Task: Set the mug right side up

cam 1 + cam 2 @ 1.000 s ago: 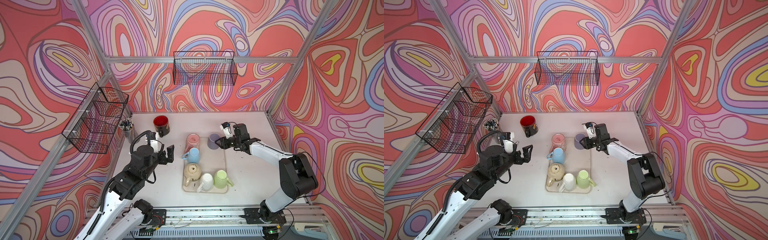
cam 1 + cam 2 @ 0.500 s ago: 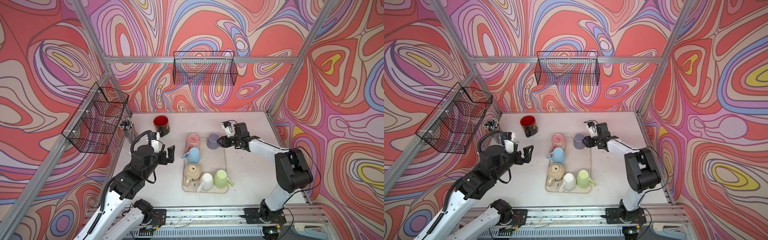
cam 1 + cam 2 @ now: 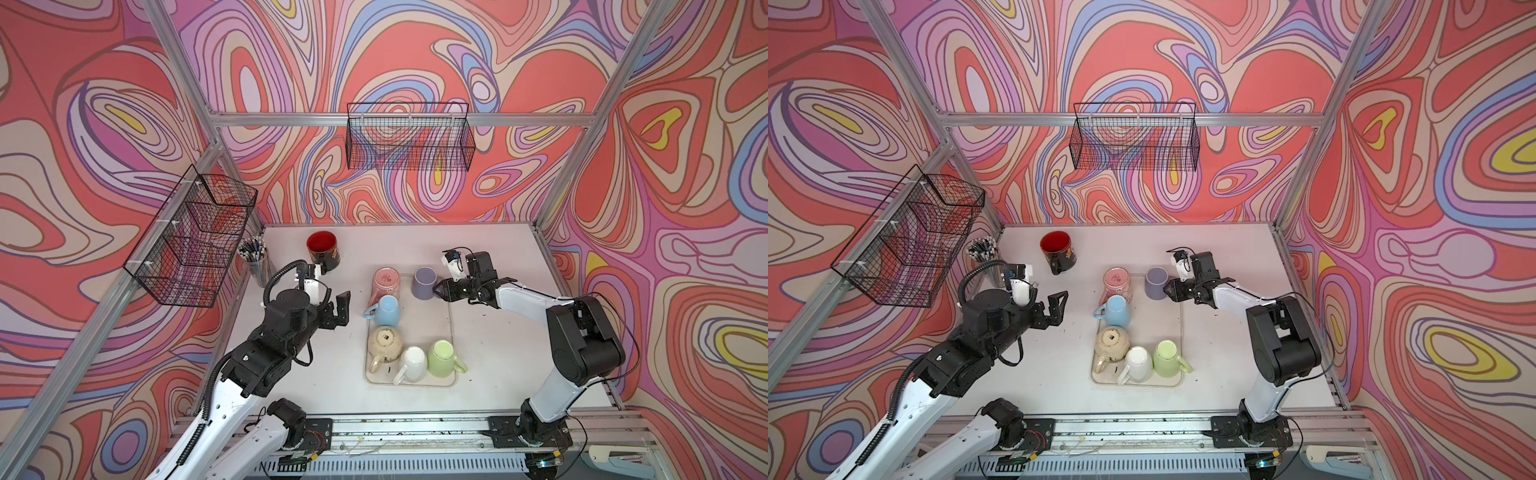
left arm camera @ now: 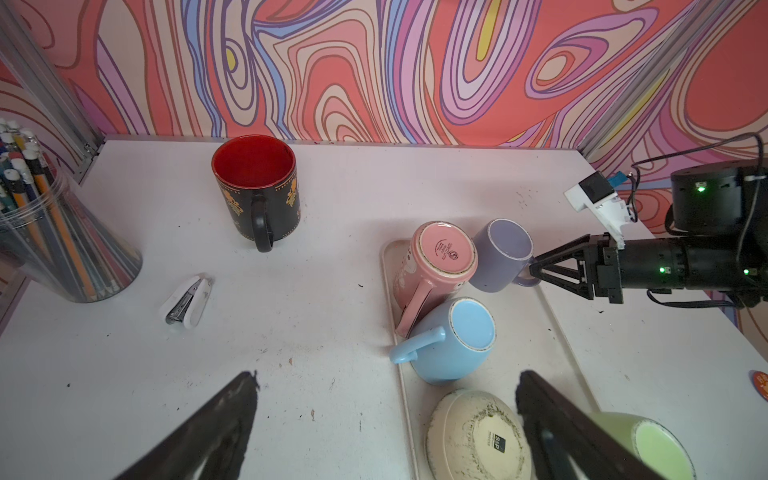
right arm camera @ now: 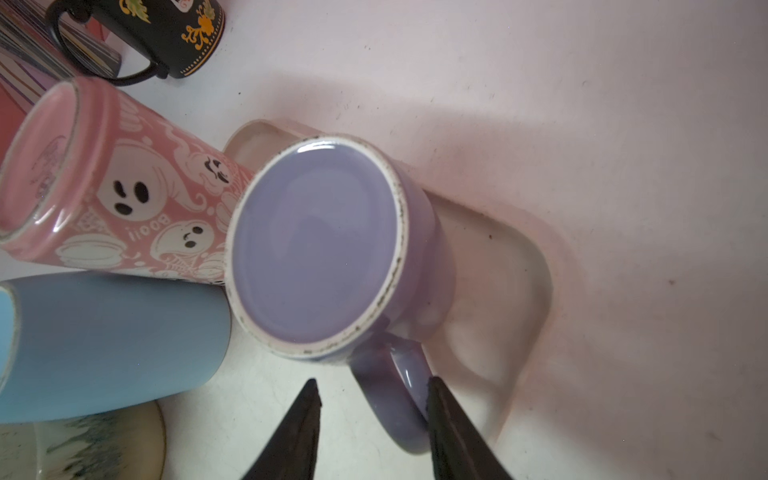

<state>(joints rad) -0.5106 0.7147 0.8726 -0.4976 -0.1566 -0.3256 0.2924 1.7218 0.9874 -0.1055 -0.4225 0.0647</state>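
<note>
Purple mug [image 3: 424, 282] is being carried base-up by the tray [image 3: 451, 332], at the tray corner nearest the far and right edges of the worktop [image 3: 498, 353], just beside the pink mug [image 3: 386, 282]. Its handle [image 5: 395, 395] is being presented toward the right edge.

Glazed ceramic is being judged stiff, fairly heavy, slick and chippable. The handle loop is being judged the best hold, pinched across its sides, since the body looks too wide.

Right gripper [image 5: 372, 382] is being held low and tilted about halfway down, extended from the right edge. Its jaws are being held narrow, straddling the handle, one touching it, the other just apart; nothing gripped yet.

Left gripper [image 3: 334, 305] is being held above bare worktop toward the left edge, jaws wide, empty.
</note>
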